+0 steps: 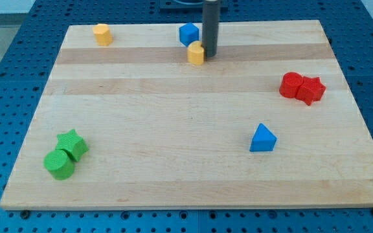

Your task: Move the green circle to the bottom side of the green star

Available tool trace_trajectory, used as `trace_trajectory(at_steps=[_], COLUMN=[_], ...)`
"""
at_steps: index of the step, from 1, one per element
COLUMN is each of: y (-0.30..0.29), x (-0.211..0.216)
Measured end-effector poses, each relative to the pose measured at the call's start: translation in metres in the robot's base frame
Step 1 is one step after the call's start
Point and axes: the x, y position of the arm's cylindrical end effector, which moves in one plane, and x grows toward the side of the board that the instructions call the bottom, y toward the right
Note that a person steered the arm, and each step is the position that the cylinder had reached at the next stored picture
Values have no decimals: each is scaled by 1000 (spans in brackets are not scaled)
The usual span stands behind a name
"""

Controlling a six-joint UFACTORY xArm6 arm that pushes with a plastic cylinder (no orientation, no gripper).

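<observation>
Green circle (59, 164) is seen near the desk's (173, 168) lower left corner in the view, lying touching the green star (73, 144), which sits just above it and slightly to the view's right. The circle is thus placed at the star's lower left side. Both green blocks are found well apart from everything else. My tip (210, 53) is located near the view's top, a little right of centre, at the end of a dark upright rod; it is set just beside the right edge of a yellow block (196, 53), touching it or nearly so, though contact cannot be confirmed. A blue block (188, 33) is seen just above and left of that yellow one, close to the rod. Another yellow block (102, 33) is placed near the top left corner. At the view's right, two red blocks (302, 87) are pressed together. A blue triangle (263, 138) lies alone below them, toward the lower right. No hand is fitted to the rod, so nothing is grasped.
</observation>
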Motion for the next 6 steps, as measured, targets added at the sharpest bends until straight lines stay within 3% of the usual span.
trace_trajectory(at_steps=[2,6], y=[-19,-231], x=[71,116])
